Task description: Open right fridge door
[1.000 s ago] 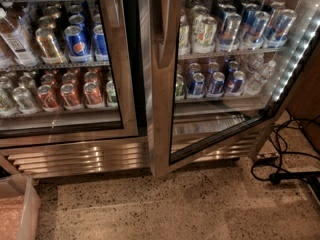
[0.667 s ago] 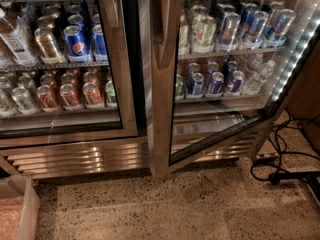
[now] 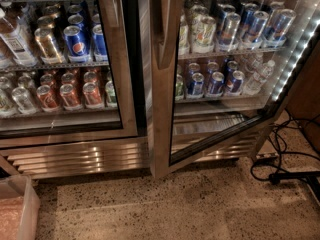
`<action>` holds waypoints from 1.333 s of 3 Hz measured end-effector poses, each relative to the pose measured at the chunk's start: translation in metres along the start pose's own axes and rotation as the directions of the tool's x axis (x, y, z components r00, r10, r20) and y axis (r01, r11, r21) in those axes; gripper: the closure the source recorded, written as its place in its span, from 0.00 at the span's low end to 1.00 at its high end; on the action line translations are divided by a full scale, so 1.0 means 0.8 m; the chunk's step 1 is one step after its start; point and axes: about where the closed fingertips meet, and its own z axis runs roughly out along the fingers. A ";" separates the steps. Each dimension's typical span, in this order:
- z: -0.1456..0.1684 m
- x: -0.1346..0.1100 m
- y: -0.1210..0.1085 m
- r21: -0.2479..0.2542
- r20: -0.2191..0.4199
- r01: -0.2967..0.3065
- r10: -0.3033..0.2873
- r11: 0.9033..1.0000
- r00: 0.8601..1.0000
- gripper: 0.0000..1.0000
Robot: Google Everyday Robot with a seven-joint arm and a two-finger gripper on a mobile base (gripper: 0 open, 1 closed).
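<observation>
- The right fridge door (image 3: 160,114) stands swung open toward the camera. Its steel handle-side frame is nearest and reaches down close to the floor, and its lower edge slants up and back to the right.
- The long vertical handle (image 3: 163,29) runs along that near frame. A white LED strip (image 3: 295,51) lights the far right edge.
- The speckled terrazzo floor (image 3: 150,209) lies open in front of the door. Black cables (image 3: 280,156) trail over it at the right, near the door's far corner.
- The left glass door (image 3: 117,59) is shut, with a ribbed steel grille (image 3: 75,159) below it.
- Only 1 brand is legible: Pepsi, on blue cans (image 3: 76,43) behind the left door. Red-orange cans (image 3: 70,95) fill the shelf below them.
- Blue-and-silver cans (image 3: 225,81) show through the right door, but their labels cannot be read.
- A translucent plastic bin (image 3: 17,209) sits at the lower left.
- The gripper is outside the camera view, so I cannot tell its state.
</observation>
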 end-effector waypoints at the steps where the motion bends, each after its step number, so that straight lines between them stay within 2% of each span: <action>1: 0.000 0.000 0.000 0.000 0.000 0.000 0.000 1.000 1.000 0.00; 4: 0.000 0.000 0.000 0.000 0.000 0.000 0.000 1.000 1.000 0.00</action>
